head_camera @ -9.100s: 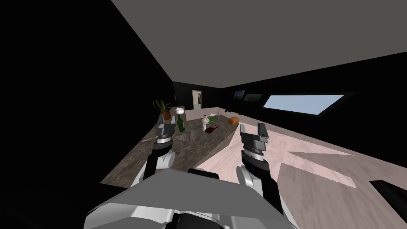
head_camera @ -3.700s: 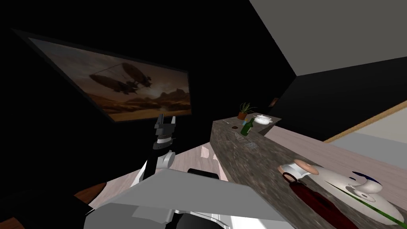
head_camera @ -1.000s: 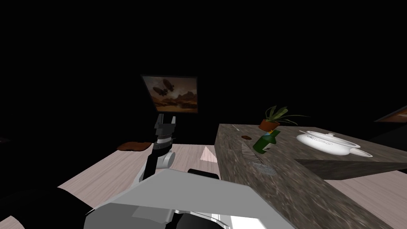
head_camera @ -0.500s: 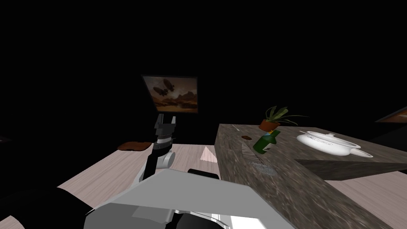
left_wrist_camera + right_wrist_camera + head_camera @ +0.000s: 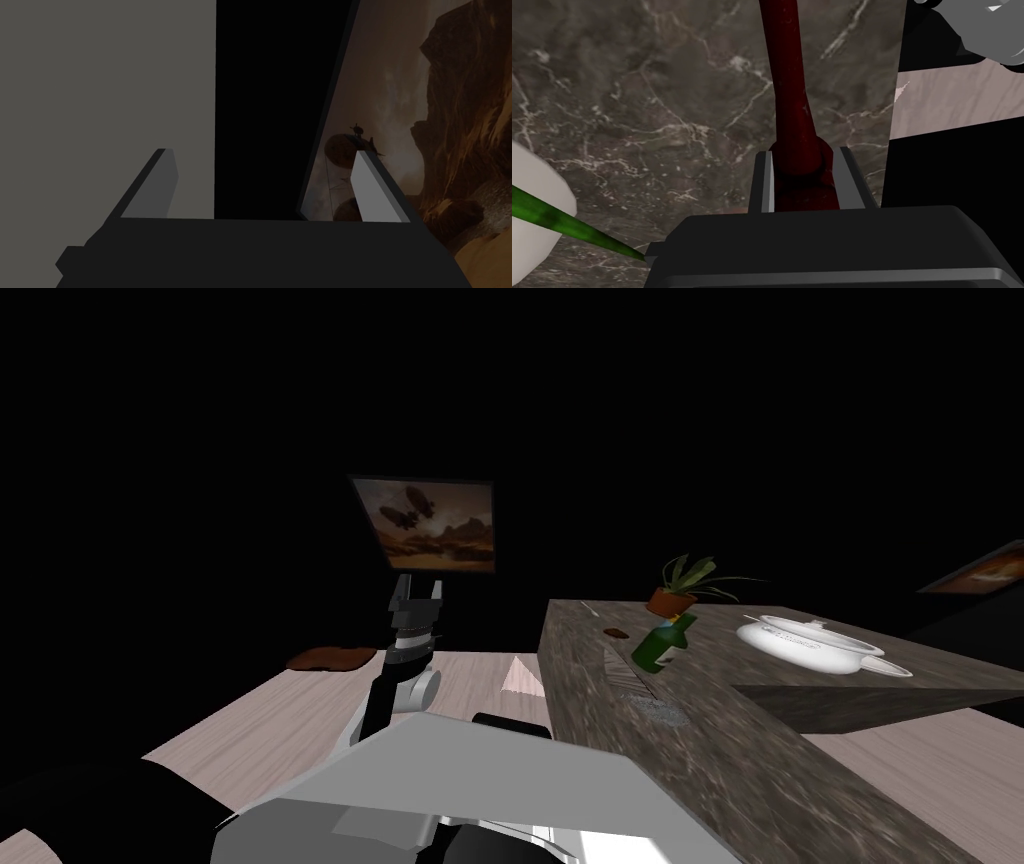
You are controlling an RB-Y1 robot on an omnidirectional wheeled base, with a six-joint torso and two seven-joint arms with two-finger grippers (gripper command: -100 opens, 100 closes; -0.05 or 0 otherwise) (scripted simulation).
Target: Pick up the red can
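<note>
Counter [image 5: 760,758]: dark marbled slab, running from close on my right out to the far right.
Floor [image 5: 280,728]: pale wood, left of the counter.
Picture [image 5: 430,523]: brown airship scene on the dark wall, beyond the left arm.
Dish [image 5: 805,643]: white, lidded, on the counter's far part.
Bottle [image 5: 662,646]: green, standing near the counter's left edge, just in front of the plant.
Plant [image 5: 680,588]: green leaves in an orange pot, at the counter's far end.
White thing [image 5: 532,200]: rounded, a green stalk [image 5: 577,230] across it, over the counter near the right gripper.
Red can [image 5: 784,75]: dark red, over the marbled top. Its wider end sits between the right fingers [image 5: 767,180] and a long thin part reaches away from them. I cannot tell whether it touches the top.
Right gripper [image 5: 801,155]: jaws narrow, pressed on the can's two sides.
Left gripper [image 5: 417,584]: raised over the floor, left of the counter; jaws wide apart.
</note>
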